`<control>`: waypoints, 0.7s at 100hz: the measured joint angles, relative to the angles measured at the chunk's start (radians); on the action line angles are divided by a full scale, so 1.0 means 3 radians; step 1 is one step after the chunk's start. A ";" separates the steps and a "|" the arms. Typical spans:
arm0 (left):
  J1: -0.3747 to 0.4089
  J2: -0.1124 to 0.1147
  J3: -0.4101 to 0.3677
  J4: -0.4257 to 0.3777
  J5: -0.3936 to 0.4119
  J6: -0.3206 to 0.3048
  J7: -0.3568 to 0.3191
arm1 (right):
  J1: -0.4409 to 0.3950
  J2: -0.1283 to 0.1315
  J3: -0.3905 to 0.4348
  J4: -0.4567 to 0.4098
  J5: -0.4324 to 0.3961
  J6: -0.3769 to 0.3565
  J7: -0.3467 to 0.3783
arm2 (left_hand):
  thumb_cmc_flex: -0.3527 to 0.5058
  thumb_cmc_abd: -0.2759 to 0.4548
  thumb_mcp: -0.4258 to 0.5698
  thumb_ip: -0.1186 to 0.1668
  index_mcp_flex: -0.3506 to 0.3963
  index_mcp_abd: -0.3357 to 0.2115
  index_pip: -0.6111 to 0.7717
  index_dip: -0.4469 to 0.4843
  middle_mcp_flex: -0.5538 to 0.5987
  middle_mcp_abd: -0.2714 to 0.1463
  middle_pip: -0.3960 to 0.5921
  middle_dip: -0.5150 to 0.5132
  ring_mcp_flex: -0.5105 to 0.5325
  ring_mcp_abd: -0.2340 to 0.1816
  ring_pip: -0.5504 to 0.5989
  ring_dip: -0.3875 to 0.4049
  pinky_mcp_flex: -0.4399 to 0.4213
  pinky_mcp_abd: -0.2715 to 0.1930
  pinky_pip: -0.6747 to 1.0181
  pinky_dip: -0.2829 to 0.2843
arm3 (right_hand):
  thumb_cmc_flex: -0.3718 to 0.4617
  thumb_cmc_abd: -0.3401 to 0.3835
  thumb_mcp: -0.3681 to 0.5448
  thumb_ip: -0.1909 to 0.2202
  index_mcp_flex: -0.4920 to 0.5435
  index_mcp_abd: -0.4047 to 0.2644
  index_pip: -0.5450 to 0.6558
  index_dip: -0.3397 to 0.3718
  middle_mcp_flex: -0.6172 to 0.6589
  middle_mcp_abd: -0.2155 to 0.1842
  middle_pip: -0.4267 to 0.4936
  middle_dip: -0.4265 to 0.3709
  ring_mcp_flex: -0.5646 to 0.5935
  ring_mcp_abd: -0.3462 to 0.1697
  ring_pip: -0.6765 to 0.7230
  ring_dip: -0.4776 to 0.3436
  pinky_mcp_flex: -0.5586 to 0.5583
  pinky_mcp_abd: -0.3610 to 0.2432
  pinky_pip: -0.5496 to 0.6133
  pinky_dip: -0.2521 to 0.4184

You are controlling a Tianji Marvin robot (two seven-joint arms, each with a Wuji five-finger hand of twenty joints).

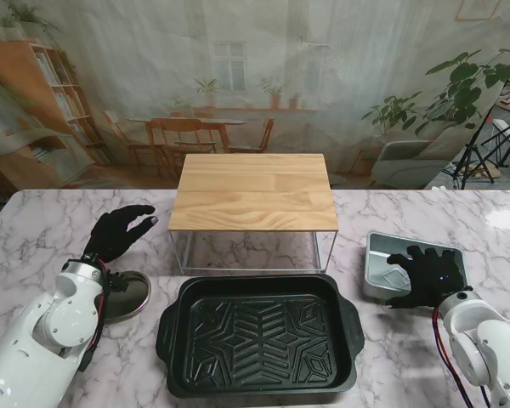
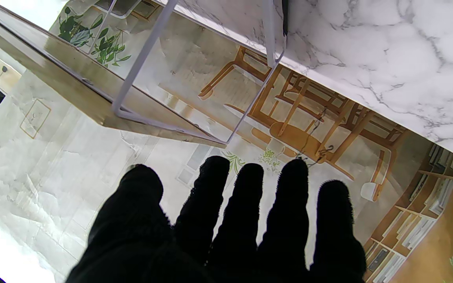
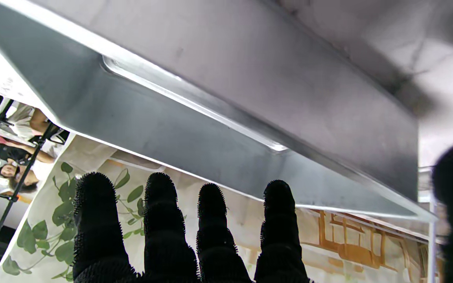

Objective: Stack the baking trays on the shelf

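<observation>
1. Black baking tray (image 1: 260, 346), embossed, lies on the marble table (image 1: 34, 229) nearer to me than the wooden shelf (image 1: 253, 192).
2. Silver baking tray (image 1: 389, 255) sits right of the shelf; right hand (image 1: 425, 276) spread over it, fingers (image 3: 159, 204) apart, gripping nothing.
3. Left hand (image 1: 117, 231) hovers left, fingers (image 2: 289, 196) apart, beside a round lid (image 1: 129, 296).

surface: white marble table (image 1: 34, 229) | middle, far from me: wooden-topped wire shelf (image 1: 253, 191), top bare | just nearer to me: big black baking tray (image 1: 260, 336) | right: small silver tray (image 1: 382, 263) | left: round metal dish (image 1: 129, 293)
</observation>
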 measured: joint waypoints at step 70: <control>-0.0025 0.0000 0.0033 0.0034 0.0001 0.0003 -0.0004 | 0.0280 0.0011 -0.0411 0.0380 0.0335 0.0395 0.0119 | 0.0000 0.0000 0.0000 0.0000 0.0000 0.0000 0.0000 0.0000 0.0000 0.0000 0.0000 0.0000 0.0000 0.0000 0.0000 0.0001 0.0000 0.0000 0.0000 0.0000 | 0.1097 -0.0029 0.0268 0.0139 0.0265 -0.0639 0.0497 0.0344 0.0183 0.0001 0.0254 0.0113 0.0436 -0.0011 0.0172 0.0092 0.0611 0.0000 0.0455 0.0281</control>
